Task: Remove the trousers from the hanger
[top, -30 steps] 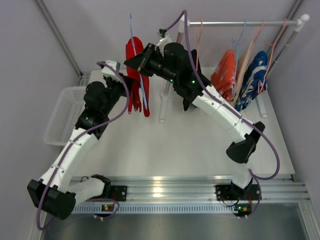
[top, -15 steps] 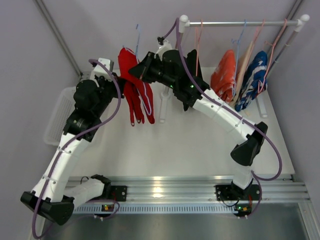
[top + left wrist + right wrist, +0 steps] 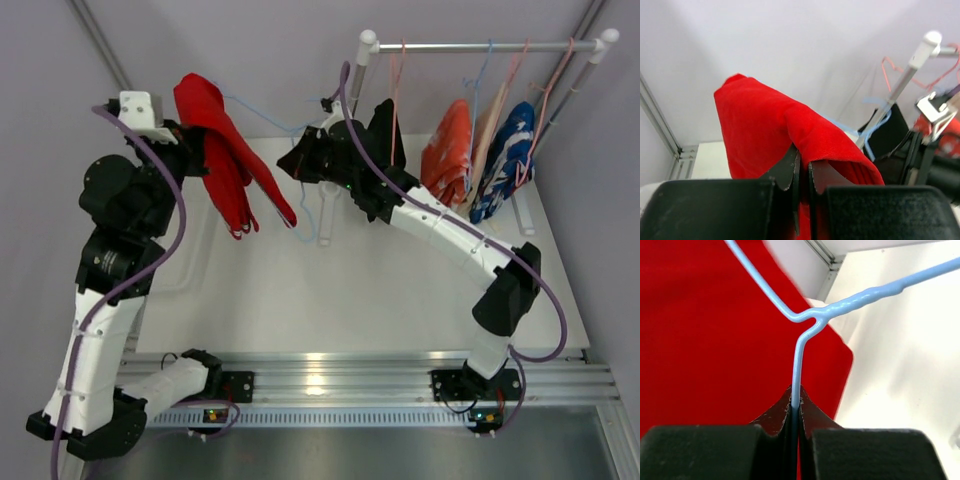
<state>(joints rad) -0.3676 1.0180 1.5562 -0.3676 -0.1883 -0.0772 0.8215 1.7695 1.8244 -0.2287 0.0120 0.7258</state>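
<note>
The red trousers (image 3: 215,140) hang in the air over the table's back left, draped from my left gripper (image 3: 178,135), which is shut on a fold of them (image 3: 760,120). My left gripper's jaws (image 3: 802,167) pinch the red cloth. My right gripper (image 3: 292,163) is shut on the wire of a light blue hanger (image 3: 812,320), to the right of the trousers. The hanger's wire (image 3: 265,118) still runs into the red cloth (image 3: 715,340). A black garment (image 3: 384,122), likely the black trousers, hangs at the rail's left end, partly behind my right arm.
A metal rail (image 3: 480,45) spans the back right. An orange-and-white garment (image 3: 450,150) and a blue-and-white garment (image 3: 505,160) hang on it from wire hangers. The rack's white foot (image 3: 325,215) lies under my right arm.
My left gripper has risen and swung left, pulling the red trousers up and away along the hanger. My right gripper holds the blue hanger and has shifted slightly right.
</note>
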